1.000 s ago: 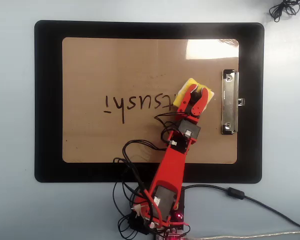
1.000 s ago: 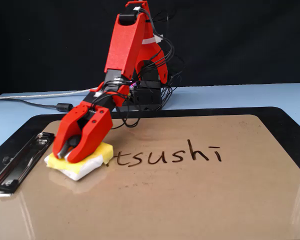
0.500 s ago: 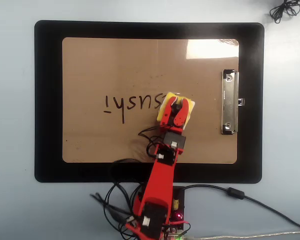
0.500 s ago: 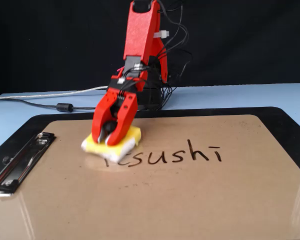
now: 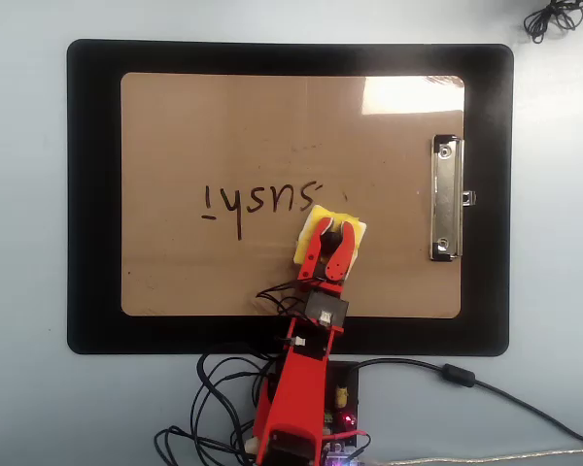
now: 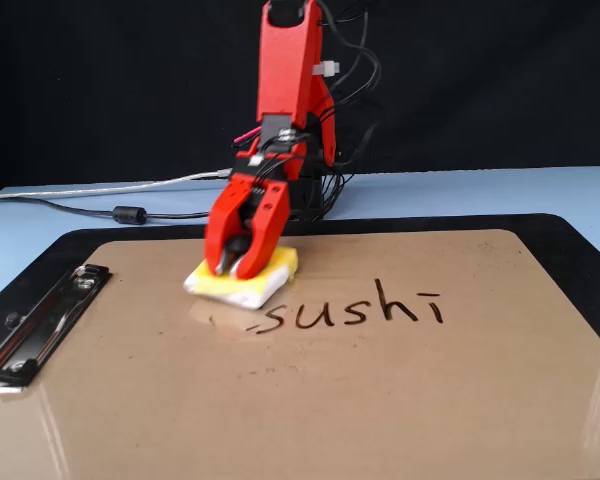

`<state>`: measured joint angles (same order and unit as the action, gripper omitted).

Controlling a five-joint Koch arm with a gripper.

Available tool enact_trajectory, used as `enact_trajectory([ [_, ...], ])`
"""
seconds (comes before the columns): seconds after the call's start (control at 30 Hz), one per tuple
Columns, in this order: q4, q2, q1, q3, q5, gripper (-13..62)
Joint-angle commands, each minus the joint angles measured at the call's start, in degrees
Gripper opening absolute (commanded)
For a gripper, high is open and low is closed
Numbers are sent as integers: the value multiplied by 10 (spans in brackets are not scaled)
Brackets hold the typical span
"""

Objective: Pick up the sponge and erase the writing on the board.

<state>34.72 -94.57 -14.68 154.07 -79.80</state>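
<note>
The yellow sponge (image 5: 309, 221) with its white edge lies flat on the light-brown board (image 5: 204, 126), just right of the writing in the overhead view. My red gripper (image 5: 336, 233) comes down on the sponge from above, its jaws closed around the knob, which is hidden. The remaining black writing (image 5: 257, 204) reads "sushi". In the fixed view the gripper (image 6: 236, 268) presses the sponge (image 6: 262, 284) onto the board (image 6: 330, 400), just left of the writing (image 6: 365, 308). A faint smear marks the wiped spot by the sponge.
The board's silver clip (image 5: 447, 199) sits at its right short edge, on the left in the fixed view (image 6: 40, 320). The board lies on a larger black mat (image 5: 92, 194). Cables (image 5: 223, 388) trail around the arm's base, and a coiled wire (image 5: 554, 17) lies at the top right.
</note>
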Motion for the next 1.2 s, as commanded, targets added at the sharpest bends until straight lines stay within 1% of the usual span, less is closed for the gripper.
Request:
enact_trajectory([
  [0.0,7,-5,-11,-11,-11,-81],
  [0.1,11,112,-10,-125,-11,-81],
  [0.13,12,178,-10,-192,-11,-81],
  [0.23,11,321,-14,-357,-11,-81],
  [0.3,6,366,-36,-429,-10,-81],
  [0.4,10,346,-85,-378,-8,-81],
  [0.57,44,191,-89,-163,-8,-81],
  [0.67,74,134,-82,-85,-8,-81],
  [0.73,80,140,-54,-91,-11,-81],
  [0.8,82,178,3,-141,-14,-81],
  [0.9,81,293,53,-278,-31,-81],
  [1.0,78,380,77,-387,-42,-81],
  [1.1,78,378,95,-374,-44,-81],
  [1.17,80,324,96,-291,-44,-81],
])
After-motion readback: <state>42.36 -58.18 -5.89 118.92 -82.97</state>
